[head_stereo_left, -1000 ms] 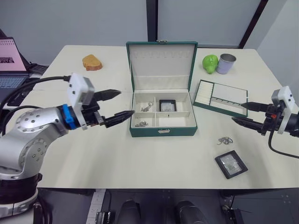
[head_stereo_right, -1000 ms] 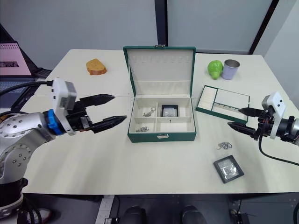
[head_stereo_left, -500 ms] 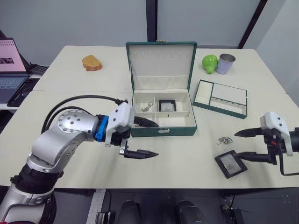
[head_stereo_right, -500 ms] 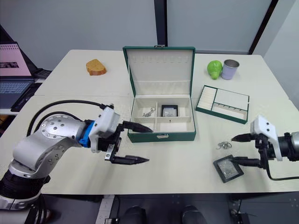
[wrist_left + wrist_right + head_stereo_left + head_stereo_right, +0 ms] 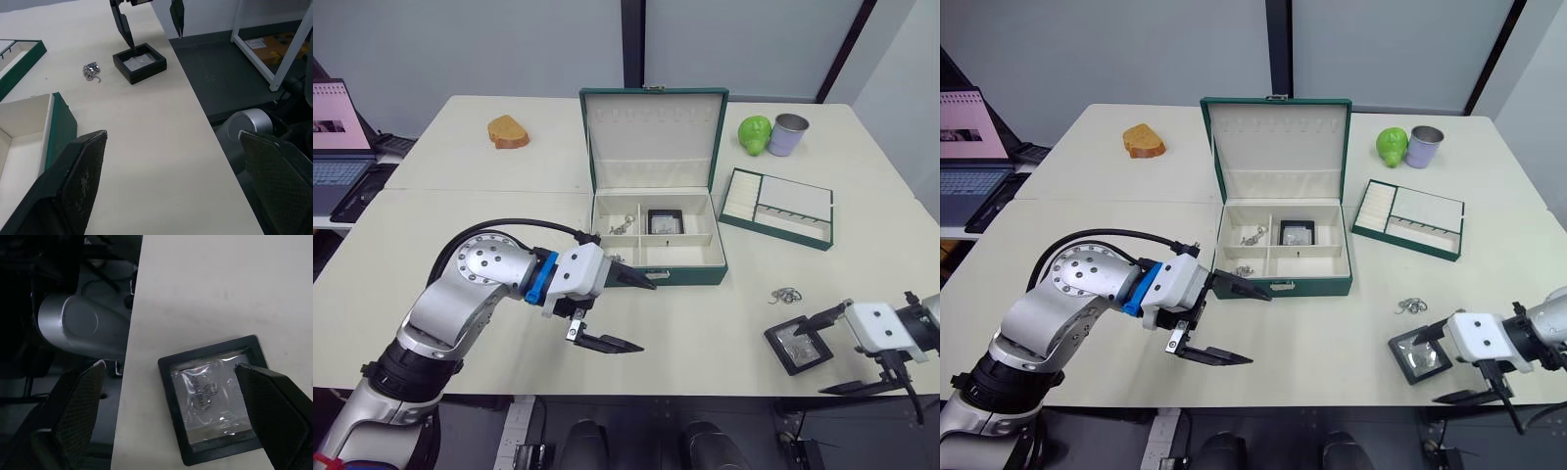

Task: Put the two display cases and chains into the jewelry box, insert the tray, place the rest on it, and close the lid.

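Note:
The jewelry box stands open mid-table with its lid upright. Inside lie one display case and two chains. The tray sits to the box's right. A loose chain and the second display case lie near the front right edge. My right gripper is open; one finger reaches over this case and the other hangs past the table edge. My left gripper is open and empty, just in front of the box's left front corner.
A green fruit and a metal cup stand at the back right. A piece of bread lies at the back left, and a laptop sits off to the left. The table's front edge runs just below the second case.
My left gripper swung from the box's left side down to its front left corner. My right gripper dropped from beside the tray to the second display case at the front edge.

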